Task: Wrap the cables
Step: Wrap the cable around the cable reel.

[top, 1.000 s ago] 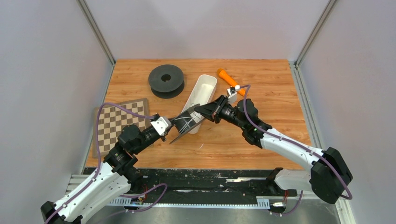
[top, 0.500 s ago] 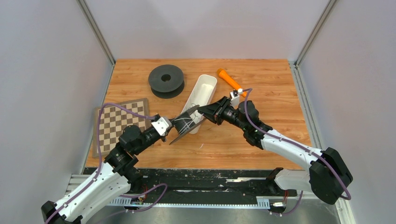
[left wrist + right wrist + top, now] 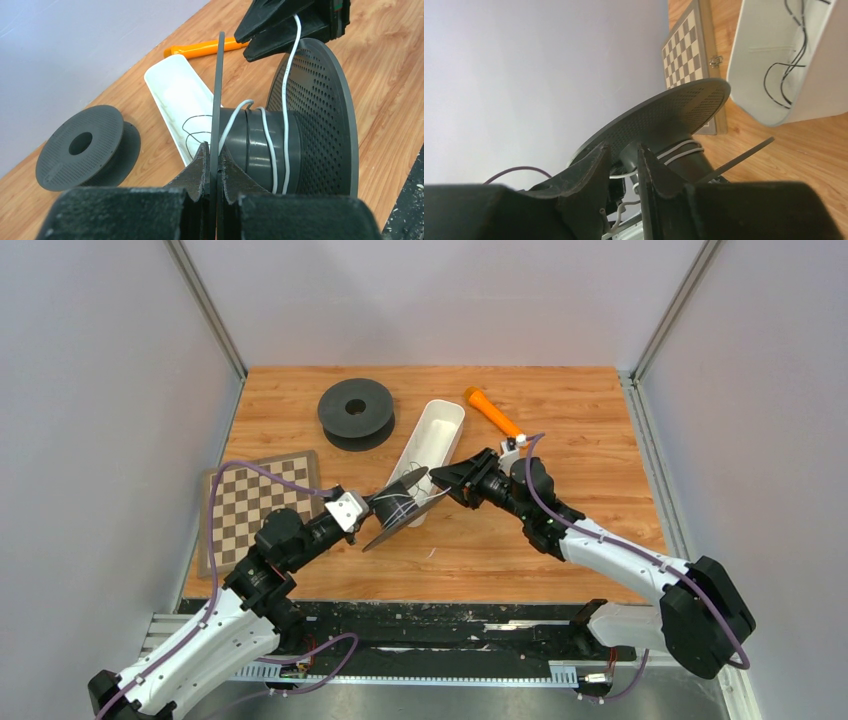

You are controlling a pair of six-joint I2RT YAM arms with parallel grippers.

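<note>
Left pincer [image 3: 214, 155] is clamped on one thin flange of a perforated black spool [image 3: 320, 115], mid-frame. Right pincer [image 3: 623, 150] is opening beside the white cable [image 3: 284, 100], which winds round the smooth hub. One dark cable [image 3: 798, 56] lies looped in a white oblong tray [image 3: 435, 435]. A second spool [image 3: 355, 412] lies flat, upper left of the wooden worktop [image 3: 560, 400].

Above the wooden desk [image 3: 560, 530], the left tool [image 3: 374, 510] holds a tilted black plastic spool [image 3: 410, 502] wound with thin whitish cable [image 3: 398, 510]; the right tool [image 3: 446, 483] touches its rim, over the white oblong tray [image 3: 437, 430]
</note>
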